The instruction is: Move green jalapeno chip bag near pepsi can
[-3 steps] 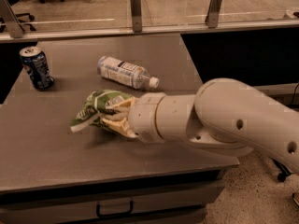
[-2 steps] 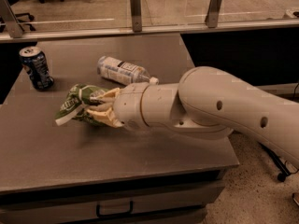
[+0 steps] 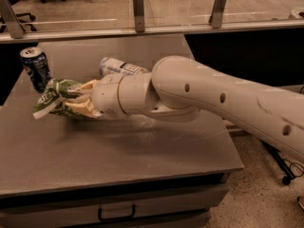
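The green jalapeno chip bag (image 3: pixel 53 99) is crumpled, with white print, and is in my gripper (image 3: pixel 78 101) at the left of the grey table, low over its top. The gripper's pale fingers are opening at the bag's right side. The pepsi can (image 3: pixel 35 69), dark blue with a silver top, stands upright at the table's left edge, just behind and left of the bag, a short gap away. My white arm reaches in from the right across the table.
A clear water bottle with a white label (image 3: pixel 121 66) lies on its side behind my wrist, partly hidden by the arm. The grey table (image 3: pixel 142 151) has a drawer with a handle below its front edge. A glass partition runs behind.
My gripper has carried the chip bag leftward across the table, from the middle toward the pepsi can. The can and the bottle have not moved.
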You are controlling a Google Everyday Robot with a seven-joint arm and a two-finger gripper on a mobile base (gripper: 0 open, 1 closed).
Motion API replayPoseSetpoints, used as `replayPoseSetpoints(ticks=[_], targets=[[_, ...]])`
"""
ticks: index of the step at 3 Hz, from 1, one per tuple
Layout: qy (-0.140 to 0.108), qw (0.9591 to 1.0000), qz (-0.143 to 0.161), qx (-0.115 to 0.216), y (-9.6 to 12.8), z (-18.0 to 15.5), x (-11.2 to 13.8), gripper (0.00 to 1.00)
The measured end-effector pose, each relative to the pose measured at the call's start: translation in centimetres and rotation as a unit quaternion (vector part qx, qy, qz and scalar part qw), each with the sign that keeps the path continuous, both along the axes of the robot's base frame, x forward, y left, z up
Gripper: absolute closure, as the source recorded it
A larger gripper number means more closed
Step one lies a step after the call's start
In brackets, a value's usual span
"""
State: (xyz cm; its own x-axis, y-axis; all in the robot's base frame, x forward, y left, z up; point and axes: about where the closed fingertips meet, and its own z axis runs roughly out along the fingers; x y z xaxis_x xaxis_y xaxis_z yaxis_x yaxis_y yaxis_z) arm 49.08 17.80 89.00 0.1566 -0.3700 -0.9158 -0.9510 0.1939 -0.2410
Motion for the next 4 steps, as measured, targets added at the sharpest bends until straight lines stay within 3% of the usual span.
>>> replayPoseSetpoints(ticks=[1, 3, 4], targets=[[-0.008, 0.9999, 0.012, 0.005, 1.6, 0.1, 1.0, 0.51], [-0.012, 0.9997, 0.019, 0.005, 2.7, 0.0, 0.8, 0.04], [-0.010, 0.9997, 0.020, 0.004, 1.8, -0.1, 0.3, 0.00]])
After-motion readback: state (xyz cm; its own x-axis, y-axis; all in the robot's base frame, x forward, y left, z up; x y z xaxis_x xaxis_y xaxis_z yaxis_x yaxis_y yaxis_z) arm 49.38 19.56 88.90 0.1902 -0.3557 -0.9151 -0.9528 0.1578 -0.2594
